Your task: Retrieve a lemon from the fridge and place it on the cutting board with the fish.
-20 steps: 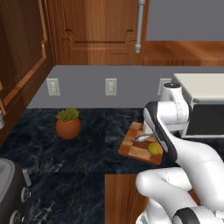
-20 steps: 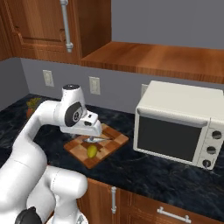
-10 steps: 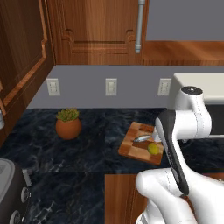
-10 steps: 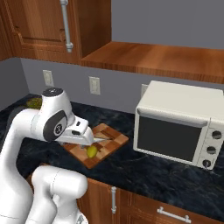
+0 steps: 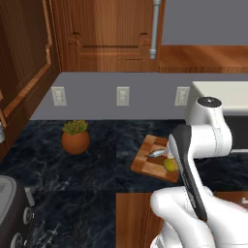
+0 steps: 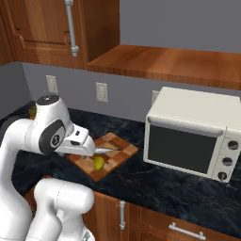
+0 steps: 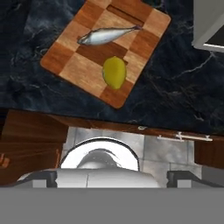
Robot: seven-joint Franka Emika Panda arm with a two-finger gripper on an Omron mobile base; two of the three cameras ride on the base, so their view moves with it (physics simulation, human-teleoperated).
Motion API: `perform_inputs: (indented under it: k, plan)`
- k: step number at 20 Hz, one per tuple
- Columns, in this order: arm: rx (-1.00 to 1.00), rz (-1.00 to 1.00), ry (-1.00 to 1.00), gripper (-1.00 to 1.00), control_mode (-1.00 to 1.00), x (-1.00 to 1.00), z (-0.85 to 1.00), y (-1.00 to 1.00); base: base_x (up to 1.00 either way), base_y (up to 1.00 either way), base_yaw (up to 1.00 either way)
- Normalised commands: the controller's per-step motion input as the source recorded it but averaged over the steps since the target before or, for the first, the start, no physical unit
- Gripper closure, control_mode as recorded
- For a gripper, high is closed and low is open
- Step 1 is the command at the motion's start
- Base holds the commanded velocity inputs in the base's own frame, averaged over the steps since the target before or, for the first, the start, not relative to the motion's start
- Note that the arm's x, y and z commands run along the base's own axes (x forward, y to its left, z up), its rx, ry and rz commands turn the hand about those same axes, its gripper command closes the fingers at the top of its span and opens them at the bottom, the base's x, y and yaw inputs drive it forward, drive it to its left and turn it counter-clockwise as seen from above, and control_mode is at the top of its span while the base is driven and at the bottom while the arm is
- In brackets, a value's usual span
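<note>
At centre of the left base view, cutting board (image 5: 151, 162) lies flat on the dark marble bench (image 5: 82, 169), w/ fish (image 5: 157, 153) and lemon (image 5: 170, 165) both resting on it. Hand view, upper half: fish (image 7: 105, 35) across the board's (image 7: 70, 61) upper part, lemon (image 7: 114, 73) just below it, near but apart, close to the board's lower right edge. Right base view, centre-left: lemon (image 6: 98, 163) on the board (image 6: 117, 155), fish (image 6: 107, 150) partly hidden behind the arm. Gripper (image 7: 113, 177) released, jaws wide, holding nothing; tips at bottom of hand view, well above the board. Vs. earlier frames: arm has swung up and back from the board; board, fish, lemon unchanged in position. Potted plant (image 5: 75, 138) at mid-left of left base view, well apart from board. Toaster oven (image 6: 193, 134) at right of right base view, near the board.
</note>
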Motion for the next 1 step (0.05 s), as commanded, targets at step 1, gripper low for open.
perform_inputs:
  k: [1]
  plan:
    - [-0.05, 0.00, 0.00, -1.00, -1.00, 0.02, 0.00, 0.30, 0.00, 0.00, 0.00]
